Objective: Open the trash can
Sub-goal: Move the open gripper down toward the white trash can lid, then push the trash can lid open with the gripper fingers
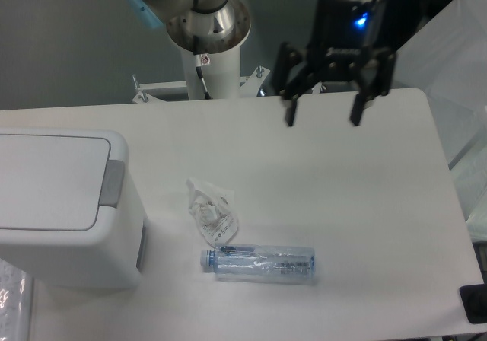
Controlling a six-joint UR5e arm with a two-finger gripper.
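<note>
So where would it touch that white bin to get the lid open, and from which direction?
Probably not a grip at all: the grey push-button tab sits on the trash can at the lid's right edge, facing up and slightly right. The open gripper hangs over the table's far side, so it would likely come across from the right and press down from above with one fingertip.

— Any writing you can read here?

— None that comes out. The clear plastic bottle [259, 262], lying on its side on the white worktop [365, 204] well in front of the black pincer [323, 116], has a band of dark print, too small to read.

— And the crumpled clear wrapper [210, 208] next to it?

— Faint grey marks only, unreadable. A small red-and-white sticker sits on the white arm column [205, 59] to the pincer's side; illegible too.
</note>
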